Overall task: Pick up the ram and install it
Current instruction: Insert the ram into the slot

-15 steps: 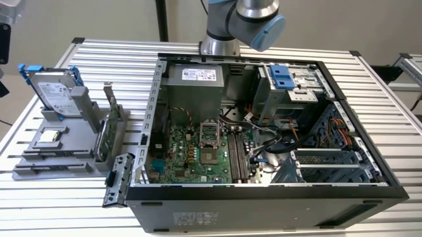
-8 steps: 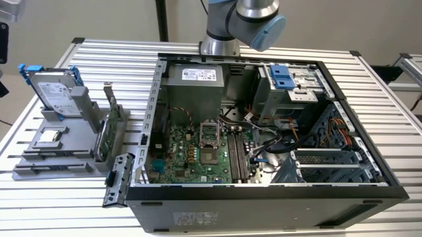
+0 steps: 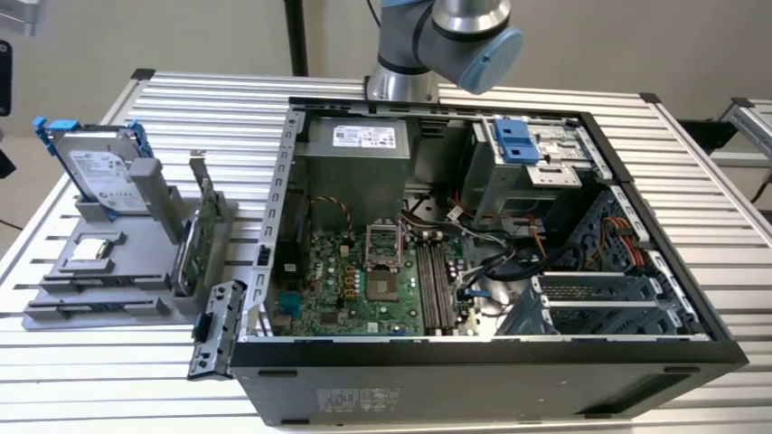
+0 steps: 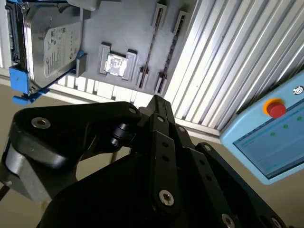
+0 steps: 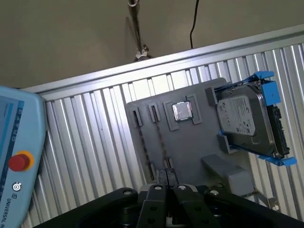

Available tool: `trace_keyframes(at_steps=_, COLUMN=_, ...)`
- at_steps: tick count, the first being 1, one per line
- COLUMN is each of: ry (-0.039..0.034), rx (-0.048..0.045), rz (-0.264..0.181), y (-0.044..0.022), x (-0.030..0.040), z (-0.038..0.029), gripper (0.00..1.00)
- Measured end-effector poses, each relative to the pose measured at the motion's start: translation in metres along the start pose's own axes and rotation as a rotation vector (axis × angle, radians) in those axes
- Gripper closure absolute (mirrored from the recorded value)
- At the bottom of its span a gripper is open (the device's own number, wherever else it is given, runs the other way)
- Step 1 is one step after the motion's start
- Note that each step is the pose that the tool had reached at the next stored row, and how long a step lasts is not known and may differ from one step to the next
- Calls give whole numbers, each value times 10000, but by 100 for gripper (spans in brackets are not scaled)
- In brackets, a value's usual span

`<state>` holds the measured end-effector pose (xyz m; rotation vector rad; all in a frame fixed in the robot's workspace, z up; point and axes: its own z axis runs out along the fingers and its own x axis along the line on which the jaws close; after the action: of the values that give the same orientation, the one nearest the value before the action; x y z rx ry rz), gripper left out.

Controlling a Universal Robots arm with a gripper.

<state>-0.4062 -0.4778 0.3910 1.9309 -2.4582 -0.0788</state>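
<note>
The ram [image 5: 160, 137] is a thin dark stick standing on edge in a narrow slot of the grey holder [image 5: 190, 147], with a second like stick [image 5: 144, 142] beside it. In the second wrist view the ram [image 4: 151, 47] sits in the same holder [image 4: 123, 28]. My gripper [image 5: 166, 176] hangs well above the holder, its black fingers [image 4: 156, 102] together with nothing between them. The arm [image 3: 465, 32] reaches up out of the exterior view. The motherboard's long slots [image 3: 435, 280] lie inside the open computer case [image 3: 483, 353].
On the holder [image 3: 72, 289] stand a silver hard drive with blue rails [image 3: 103, 167], a processor chip [image 3: 94, 251] and a green card [image 3: 199, 240]. A pale blue pendant with a red button [image 4: 270, 137] lies off the slatted table's [image 3: 121, 380] edge.
</note>
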Motion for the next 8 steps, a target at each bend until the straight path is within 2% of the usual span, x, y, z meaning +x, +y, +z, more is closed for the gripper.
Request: trace_keyframes(at_steps=8, ry=2, rx=-1, rz=-40, y=0, x=0, z=0, gripper=100)
